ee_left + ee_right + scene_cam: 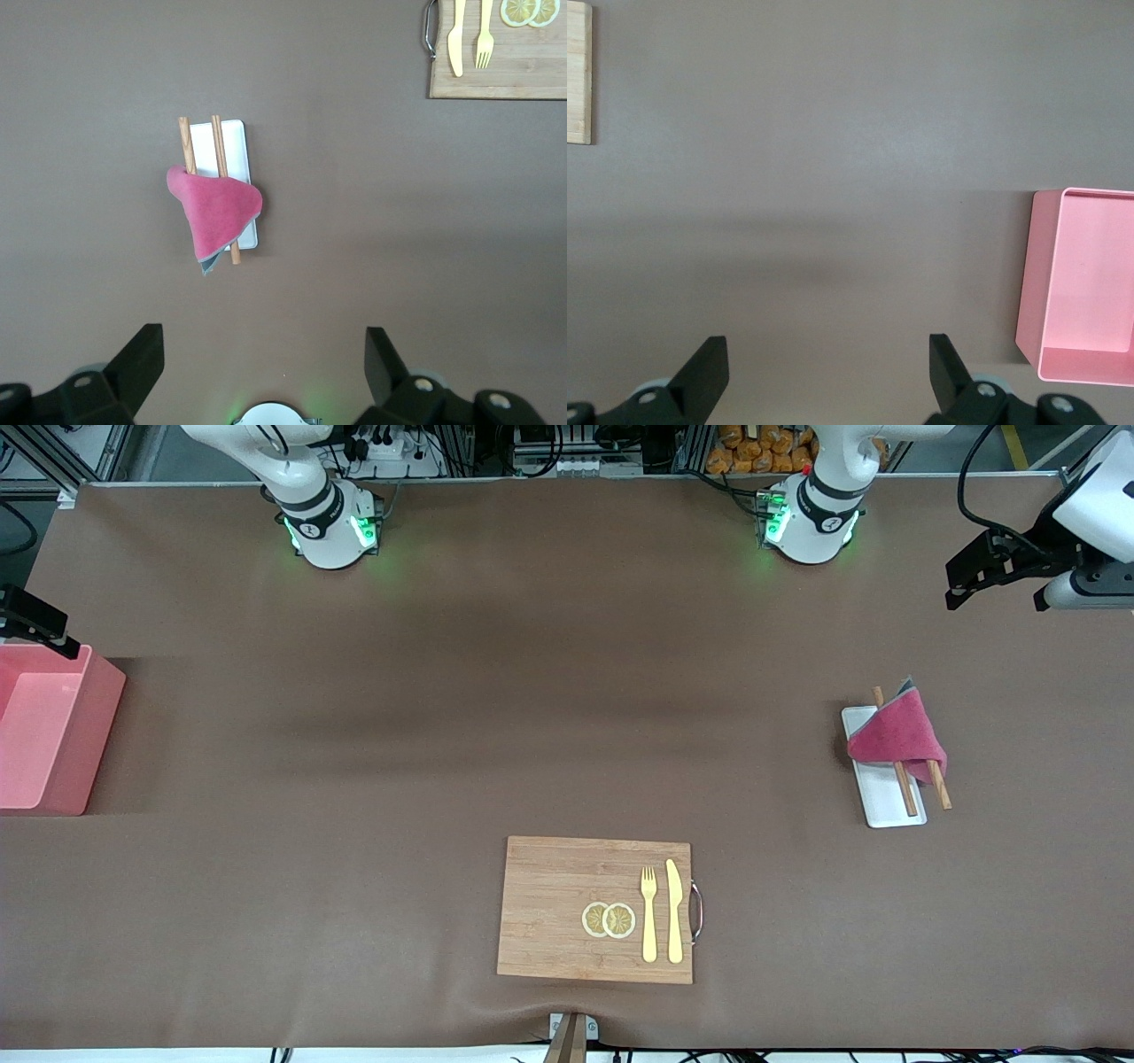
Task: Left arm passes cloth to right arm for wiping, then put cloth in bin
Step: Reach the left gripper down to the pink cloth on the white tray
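Cloth (897, 731) draped over two sticks (905, 788) on white tray (881, 802), toward left arm's end of tabletop (532, 691); raised fold likely eases pinching.

Left hand (263, 363) up over tabletop near cloth, fingers apart, empty.

Right hand (828, 367) fingers apart, waiting over tabletop beside bin (53, 735).

Board (567, 903), nearer camera, carries fork, knife, lemon slices.

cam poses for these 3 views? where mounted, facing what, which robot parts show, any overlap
Front: high across the table, facing both arm bases; left pincer and right pincer at the edges.
Left wrist: looks down over open left pincer at the cloth on the white tray.
Right wrist: looks down over open right pincer at the bin.
Shared: wooden board appears in all three.
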You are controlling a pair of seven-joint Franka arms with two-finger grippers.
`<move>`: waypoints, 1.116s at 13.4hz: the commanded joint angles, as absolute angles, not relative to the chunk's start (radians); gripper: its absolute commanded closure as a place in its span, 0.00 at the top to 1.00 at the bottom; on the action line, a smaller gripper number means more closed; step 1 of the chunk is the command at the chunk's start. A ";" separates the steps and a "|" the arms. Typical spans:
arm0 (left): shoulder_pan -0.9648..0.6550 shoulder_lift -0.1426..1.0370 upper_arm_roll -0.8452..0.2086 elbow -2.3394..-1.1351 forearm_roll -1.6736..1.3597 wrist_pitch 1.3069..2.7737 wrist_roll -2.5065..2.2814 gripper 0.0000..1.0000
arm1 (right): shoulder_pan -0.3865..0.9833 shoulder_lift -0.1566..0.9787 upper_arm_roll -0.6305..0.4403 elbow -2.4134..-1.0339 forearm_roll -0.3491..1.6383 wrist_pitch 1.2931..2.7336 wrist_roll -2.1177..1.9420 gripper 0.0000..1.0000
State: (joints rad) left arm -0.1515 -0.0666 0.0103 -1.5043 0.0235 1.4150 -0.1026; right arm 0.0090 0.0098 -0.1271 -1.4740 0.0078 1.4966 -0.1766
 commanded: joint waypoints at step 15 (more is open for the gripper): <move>-0.120 0.159 0.049 -1.505 0.008 1.465 0.051 1.00 | -0.012 0.009 -0.110 -1.476 -0.008 1.486 -0.173 1.00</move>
State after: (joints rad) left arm -0.1332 0.1016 0.0446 -1.5196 0.0235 1.4500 -0.0404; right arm 0.0038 0.0107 -0.1267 -1.4792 0.0061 1.4957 -0.1765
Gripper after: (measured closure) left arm 0.000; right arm 0.000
